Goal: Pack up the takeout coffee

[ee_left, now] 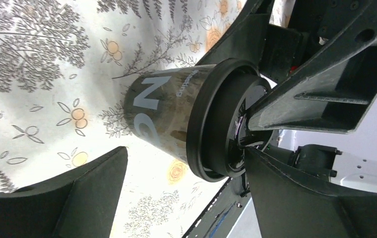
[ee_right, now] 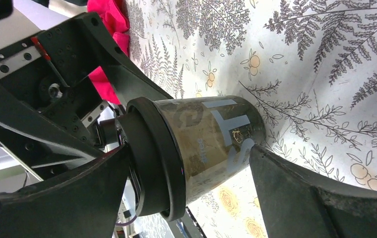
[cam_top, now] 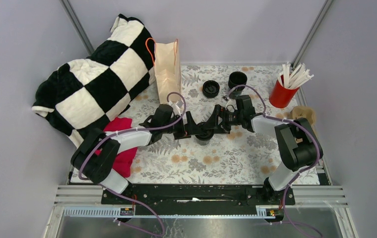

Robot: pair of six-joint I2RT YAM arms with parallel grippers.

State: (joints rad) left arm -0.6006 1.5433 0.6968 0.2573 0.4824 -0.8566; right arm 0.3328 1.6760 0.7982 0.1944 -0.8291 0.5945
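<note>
The takeout coffee [cam_top: 204, 135] stands with its lid on near the middle of the flowered surface [cam_top: 236, 158]. The left pincer [cam_top: 190, 130] is just beside it at 9 o'clock, the right pincer [cam_top: 219, 122] at 2 o'clock. Both pincers are spread wide apart. A paper bag [cam_top: 168, 69] stands at 11 o'clock from the cup.

Cup [ee_left: 161, 116]: glossy dark wall with pale print. 
Lid [ee_left: 216, 119]: smooth black plastic, satin sheen. 
Right gripper [ee_right: 189, 148]: fingers [ee_right: 305, 198] matt black plastic, faintly grainy. 
Tablecloth [cam_top: 236, 158]: smooth printed sheet, low sheen. 
Blanket [cam_top: 92, 84], far left: soft quilted cloth, matt. 
Bag [cam_top: 167, 69], far: matt tan paper. 
Rail [cam_top: 77, 196], near: bare ribbed metal.
</note>
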